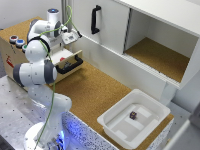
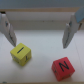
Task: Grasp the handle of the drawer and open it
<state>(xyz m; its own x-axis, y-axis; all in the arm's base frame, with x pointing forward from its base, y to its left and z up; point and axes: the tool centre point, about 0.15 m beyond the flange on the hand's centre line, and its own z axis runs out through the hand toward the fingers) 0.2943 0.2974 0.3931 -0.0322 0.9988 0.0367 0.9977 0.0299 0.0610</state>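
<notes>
The pale wooden drawer stands pulled out from its wooden box at the exterior view's left. Its black bar handle runs across the front. My gripper hangs above the drawer, behind the handle and apart from it. In the wrist view the gripper is open, with both fingertips spread wide and nothing between them. Below them a yellow cube and a red cube lie on a pale surface. The handle does not show in the wrist view.
A big white cabinet with an upright black door handle and a cork-floored opening lines the back. A white tub holding a small dark object sits at the front right. Small round items rest on the wooden box.
</notes>
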